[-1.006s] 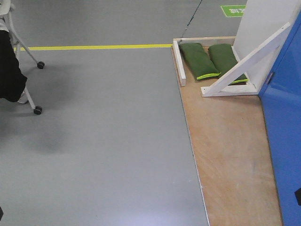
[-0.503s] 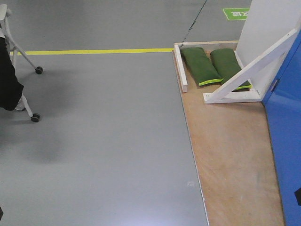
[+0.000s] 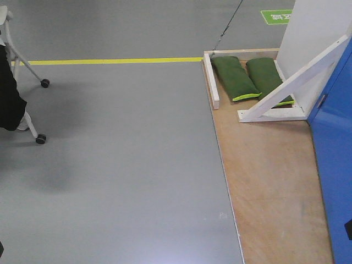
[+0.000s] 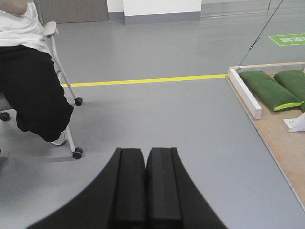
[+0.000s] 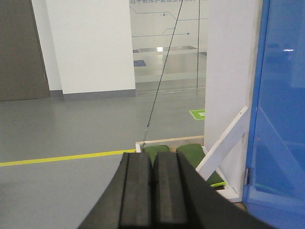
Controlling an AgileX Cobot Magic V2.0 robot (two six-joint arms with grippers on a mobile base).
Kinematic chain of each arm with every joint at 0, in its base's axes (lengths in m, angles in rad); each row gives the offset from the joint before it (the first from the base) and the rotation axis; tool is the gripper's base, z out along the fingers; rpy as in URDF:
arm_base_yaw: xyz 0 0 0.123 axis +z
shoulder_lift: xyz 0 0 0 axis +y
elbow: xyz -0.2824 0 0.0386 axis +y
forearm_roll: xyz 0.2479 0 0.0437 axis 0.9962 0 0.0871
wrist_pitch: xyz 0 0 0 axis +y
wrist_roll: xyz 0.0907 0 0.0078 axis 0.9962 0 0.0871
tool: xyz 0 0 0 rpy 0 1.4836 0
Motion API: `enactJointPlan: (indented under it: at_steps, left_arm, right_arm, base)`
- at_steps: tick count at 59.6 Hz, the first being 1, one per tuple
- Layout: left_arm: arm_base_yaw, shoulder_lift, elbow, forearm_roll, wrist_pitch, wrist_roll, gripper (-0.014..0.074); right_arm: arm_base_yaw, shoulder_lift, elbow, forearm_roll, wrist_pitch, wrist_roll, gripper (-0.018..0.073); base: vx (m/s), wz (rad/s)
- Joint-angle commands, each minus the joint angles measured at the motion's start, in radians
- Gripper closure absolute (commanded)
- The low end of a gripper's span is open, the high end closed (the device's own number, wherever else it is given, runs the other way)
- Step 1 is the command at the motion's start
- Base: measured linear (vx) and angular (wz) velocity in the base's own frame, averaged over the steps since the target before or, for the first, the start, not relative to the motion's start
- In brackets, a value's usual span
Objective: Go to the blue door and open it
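Though the front view is catching only a strip of it, blue door [image 3: 336, 165]: running down the edge from 2 to 5 o'clock as a glossy, flat panel; its handle is lying out of frame.
White brace [image 3: 291, 71]: leaning diagonally at 2 o'clock, painted square timber, apparently propping the door's white frame upright.
Green sandbags [image 3: 235, 77]: lying side by side at 1 o'clock, soft cloth with lime trim, probably weighing the rig down.
Plywood base [image 3: 269, 187]: spreading from 1 to 5 o'clock, bare and grainy, carrying brace and door above the smooth grey floor [image 3: 121, 165].
Left pincer [image 4: 145, 153]: in the left wrist view, sitting at 6 o'clock with matte black pads pressing together and gripping nothing; it is pointing at the yellow line [image 4: 143, 81], with a seated person [image 4: 28, 90] at 9 o'clock.
Right pincer [image 5: 152, 156]: in the right wrist view, likewise closing on nothing at 6 o'clock; the door is filling 3 o'clock, reflecting light.
Stage: the base is probably holding still; no reach is beginning yet.
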Motion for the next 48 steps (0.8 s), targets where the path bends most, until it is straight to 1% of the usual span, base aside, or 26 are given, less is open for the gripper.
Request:
enactJointPlan:
  at_steps: [1, 6, 10, 15, 19, 24, 32, 42, 48]
  left_arm:
    - [-0.005, -0.017, -0.035, -0.005, -0.076, -0.004, 0.0526]
    - [-0.005, -0.017, -0.035, -0.005, -0.076, -0.004, 0.0526]
    - [-0.005, -0.017, -0.035, -0.005, -0.076, -0.004, 0.0526]
    - [-0.005, -0.017, -0.035, -0.005, -0.076, -0.004, 0.0526]
    - [-0.005, -0.017, -0.035, -0.005, -0.076, -0.004, 0.0526]
    - [-0.005, -0.017, -0.035, -0.005, -0.076, -0.004, 0.0526]
    - [-0.005, -0.017, -0.035, -0.005, -0.076, -0.004, 0.0526]
    - [-0.005, -0.017, -0.035, -0.005, -0.076, -0.004, 0.0526]
    - [-0.005, -0.017, -0.035, -0.005, -0.076, -0.004, 0.0526]
  right_arm:
    - [-0.005, 0.003, -0.007, -0.006, -0.076, -0.01, 0.0564]
    - [-0.005, 0.06, -0.082, -0.006, -0.014, -0.01, 0.0564]
    - [-0.005, 0.134, -0.192, -0.006, 0.073, -0.01, 0.0564]
    - [-0.004, 0.233, -0.312, -0.006, 0.149, -0.01, 0.0564]
    - [-0.005, 0.318, -0.419, -0.006, 0.175, -0.01, 0.0564]
    - [-0.005, 0.405, -0.518, -0.006, 0.174, -0.01, 0.0564]
    - [-0.005, 0.53, -0.599, -0.007, 0.171, -0.01, 0.0564]
    - [-0.007, 0.622, -0.595, -0.01, 0.154, -0.01, 0.0564]
    - [-0.047, 0.662, -0.595, -0.008, 0.151, -0.01, 0.0564]
  base:
    - [0.0, 0.0]
    - [0.0, 0.0]
    - [0.0, 0.0]
    - [0.0, 0.0]
    - [0.0, 0.0]
    - [0.0, 0.0]
    - [0.0, 0.0]
    - [0.0, 0.0]
    - [0.0, 0.0]
